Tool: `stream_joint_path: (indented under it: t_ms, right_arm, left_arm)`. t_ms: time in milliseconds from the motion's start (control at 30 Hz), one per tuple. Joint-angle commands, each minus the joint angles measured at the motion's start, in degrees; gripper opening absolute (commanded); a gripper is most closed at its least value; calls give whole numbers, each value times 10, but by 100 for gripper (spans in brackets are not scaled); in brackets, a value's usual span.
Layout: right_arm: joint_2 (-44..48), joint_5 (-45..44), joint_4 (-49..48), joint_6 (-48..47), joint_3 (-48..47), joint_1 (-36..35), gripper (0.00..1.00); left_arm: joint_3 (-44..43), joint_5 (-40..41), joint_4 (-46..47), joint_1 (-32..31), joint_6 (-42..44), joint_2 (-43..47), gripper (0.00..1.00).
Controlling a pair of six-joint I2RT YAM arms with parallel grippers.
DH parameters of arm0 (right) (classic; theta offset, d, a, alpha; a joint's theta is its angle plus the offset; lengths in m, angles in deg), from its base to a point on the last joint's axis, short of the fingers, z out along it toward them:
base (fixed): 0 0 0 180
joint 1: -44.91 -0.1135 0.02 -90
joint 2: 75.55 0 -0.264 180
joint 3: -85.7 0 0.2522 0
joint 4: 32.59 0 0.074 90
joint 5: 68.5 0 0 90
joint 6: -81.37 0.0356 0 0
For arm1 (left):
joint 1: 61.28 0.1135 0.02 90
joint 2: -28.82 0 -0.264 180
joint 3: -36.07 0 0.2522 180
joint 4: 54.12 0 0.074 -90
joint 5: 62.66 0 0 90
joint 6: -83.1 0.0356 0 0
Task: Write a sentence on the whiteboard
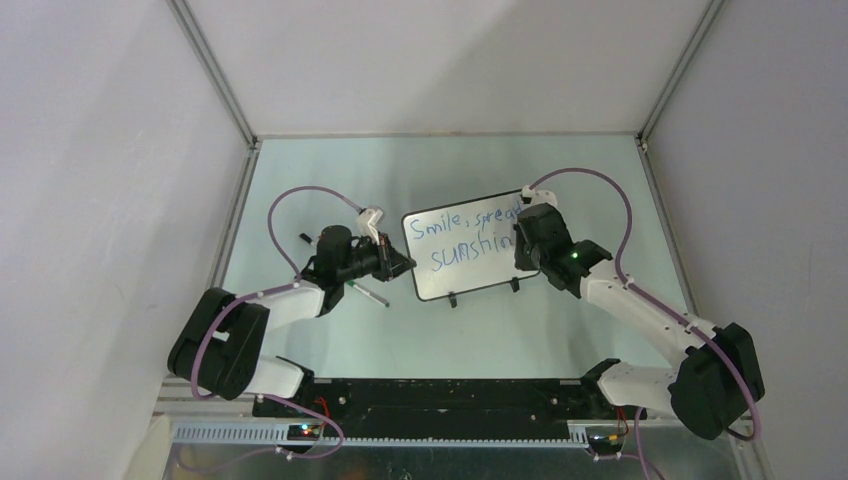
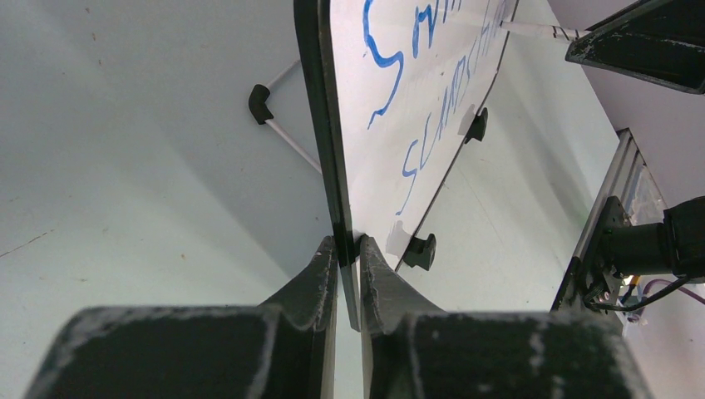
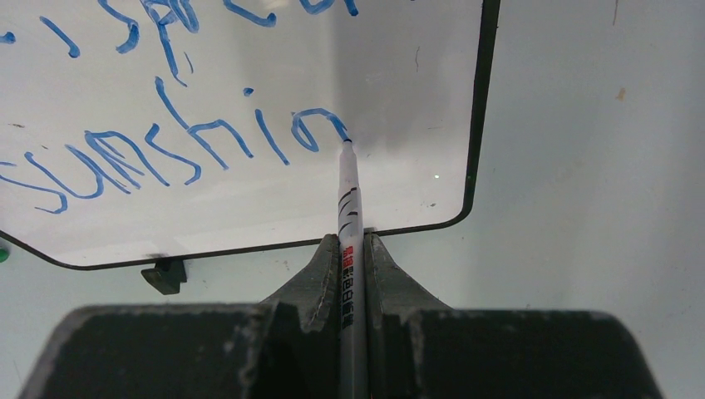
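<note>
1. Whiteboard [image 1: 470, 278] stands mid-table [image 1: 330, 180], with its left edge pinched between the left jaws, which are nearly shut.
2. Right jaws are clamped tight on the marker [image 3: 348, 195], its tip touching the whiteboard at the sentence's [image 3: 125, 154] end.

My fingers [image 3: 320, 278] are black; the marker [image 3: 348, 199] is white with black stripes and red print. The sentence [image 3: 166, 141] is blue on the white, black-framed whiteboard [image 3: 399, 83].

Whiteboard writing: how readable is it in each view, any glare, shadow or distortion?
Top external: the sentence is small but legible, its right end hidden behind the right arm. Left wrist: the whiteboard is seen nearly edge-on, so the writing is strongly foreshortened. Right wrist: strokes sharp, a soft grey shadow around the marker tip.
</note>
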Motion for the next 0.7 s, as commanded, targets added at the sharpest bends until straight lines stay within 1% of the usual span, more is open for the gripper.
stream_joint_path:
  t_ms: [0, 333, 667]
  right_arm:
    - [18, -11, -5, 3, 1, 2, 0]
    - [66, 13, -16, -3, -10, 15, 0]
    - [49, 24, -23, -1, -14, 43, 0]
  left_arm:
    - [-8, 22, -24, -4, 26, 4, 6]
    - [-8, 23, -23, -3, 26, 3, 5]
    - [-8, 21, -23, -3, 25, 4, 5]
